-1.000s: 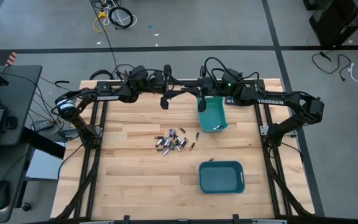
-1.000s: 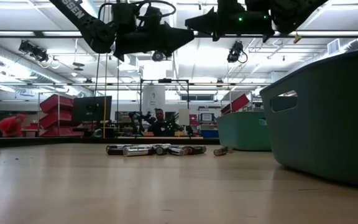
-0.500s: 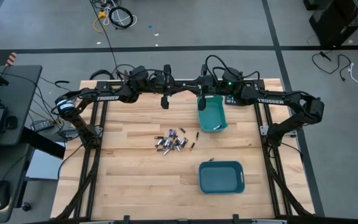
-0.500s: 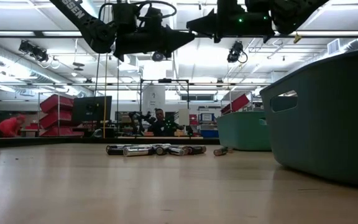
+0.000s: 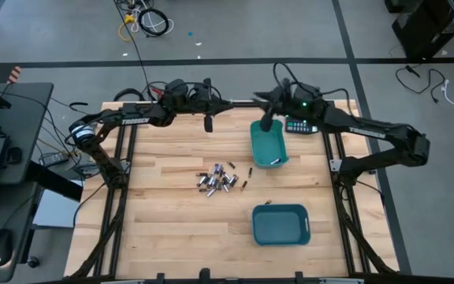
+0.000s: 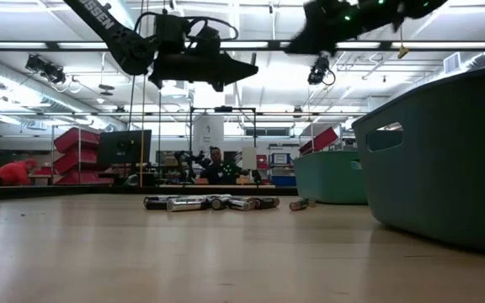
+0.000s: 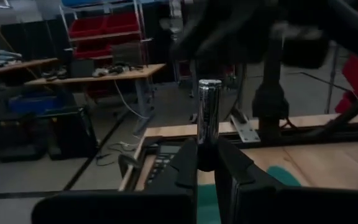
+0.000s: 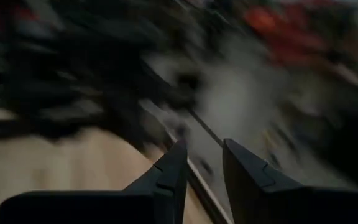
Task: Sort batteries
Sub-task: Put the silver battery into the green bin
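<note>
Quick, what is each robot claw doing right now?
Left gripper: closed on a silvery battery, held upright.
Right gripper: open, nothing between its fingers.

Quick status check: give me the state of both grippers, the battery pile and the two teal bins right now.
Left gripper: shut on a silvery cylindrical battery, raised above the table.
Right gripper: fingers apart, nothing between them.
Pile of small silvery and dark batteries: lying loose on the wooden table.
Far teal plastic bin: upright.
Near teal plastic bin: upright, contents not visible.
</note>
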